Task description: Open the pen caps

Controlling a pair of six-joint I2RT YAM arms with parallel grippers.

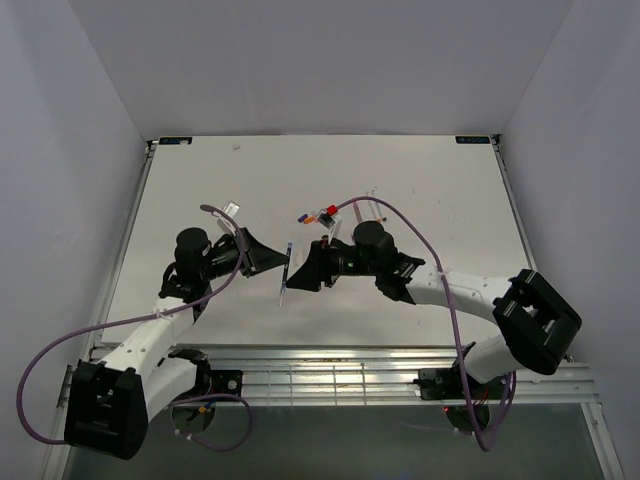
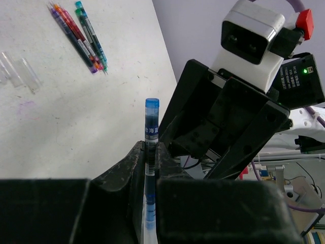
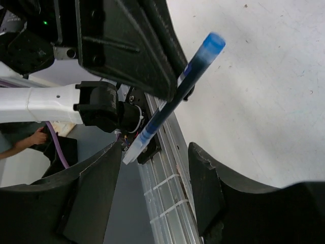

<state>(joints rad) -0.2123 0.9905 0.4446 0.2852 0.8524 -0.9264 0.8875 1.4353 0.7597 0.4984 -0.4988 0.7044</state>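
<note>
My left gripper (image 1: 283, 262) is shut on a blue pen (image 1: 286, 270) and holds it above the table, roughly upright in the left wrist view (image 2: 151, 129), with its blue end up. The left fingers (image 2: 129, 162) pinch the barrel above its middle. The pen's pale translucent cap (image 3: 132, 150) is at the lower end. My right gripper (image 1: 297, 279) faces the left one and is open. In the right wrist view its fingers (image 3: 205, 188) stand wide apart around that capped end without touching it. Several more pens (image 2: 78, 33) lie together on the table.
Three loose translucent caps (image 2: 23, 73) lie on the white table (image 1: 420, 200) near the pen group (image 1: 306, 216). The slotted metal rail (image 1: 330, 375) runs along the near edge. The two wrists are very close together over the table's middle.
</note>
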